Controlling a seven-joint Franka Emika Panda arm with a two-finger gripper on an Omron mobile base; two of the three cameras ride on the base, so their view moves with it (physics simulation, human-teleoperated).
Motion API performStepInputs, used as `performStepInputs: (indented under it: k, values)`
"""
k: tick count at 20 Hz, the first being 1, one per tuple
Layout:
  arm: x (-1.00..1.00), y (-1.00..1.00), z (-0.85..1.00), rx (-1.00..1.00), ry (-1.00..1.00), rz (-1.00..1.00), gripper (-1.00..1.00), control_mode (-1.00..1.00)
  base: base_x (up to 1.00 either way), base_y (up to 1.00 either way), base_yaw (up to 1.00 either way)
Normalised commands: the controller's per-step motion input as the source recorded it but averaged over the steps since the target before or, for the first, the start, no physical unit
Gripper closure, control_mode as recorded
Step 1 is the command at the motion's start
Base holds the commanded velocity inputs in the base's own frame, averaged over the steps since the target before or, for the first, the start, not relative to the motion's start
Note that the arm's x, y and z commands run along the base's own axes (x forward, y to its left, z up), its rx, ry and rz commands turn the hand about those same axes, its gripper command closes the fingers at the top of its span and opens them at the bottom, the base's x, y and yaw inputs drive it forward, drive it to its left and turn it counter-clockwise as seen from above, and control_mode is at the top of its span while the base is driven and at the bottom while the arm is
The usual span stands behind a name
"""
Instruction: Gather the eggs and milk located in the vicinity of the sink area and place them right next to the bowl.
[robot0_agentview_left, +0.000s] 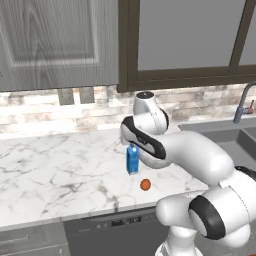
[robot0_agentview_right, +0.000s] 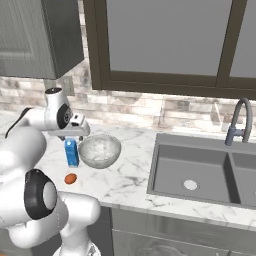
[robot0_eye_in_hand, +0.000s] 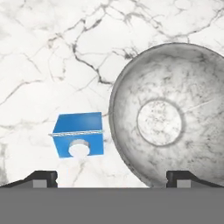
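Blue milk (robot0_agentview_right: 72, 152) upright beside bowl (robot0_agentview_right: 100, 151) (egg (robot0_agentview_right: 70, 178) near).

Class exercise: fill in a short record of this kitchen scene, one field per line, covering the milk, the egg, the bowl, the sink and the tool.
milk: blue carton, upright on the marble counter, just left of the bowl in the right base view
egg: orange-brown ball on the counter, nearer the front edge than the carton
bowl: grey speckled, upright, nothing inside
sink: dark double basin, nothing in it, right of the bowl
tool: open, above carton and bowl, holding nothing
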Motion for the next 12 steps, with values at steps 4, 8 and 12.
performStepInputs:
  k: [4, 8, 12]
  values:
    - [-0.65, -0.07, 0.00, 0.00, 0.06, 0.00, -1.00, -1.00, 0.00, 0.00, 0.00]
    - [-0.77, 0.00, -0.04, 0.05, 0.06, 0.00, -1.00, -1.00, 0.00, 0.00, 0.00]
    - [-0.57, 0.00, -0.01, 0.15, 0.04, 0.00, -1.00, -1.00, 0.00, 0.00, 0.00]
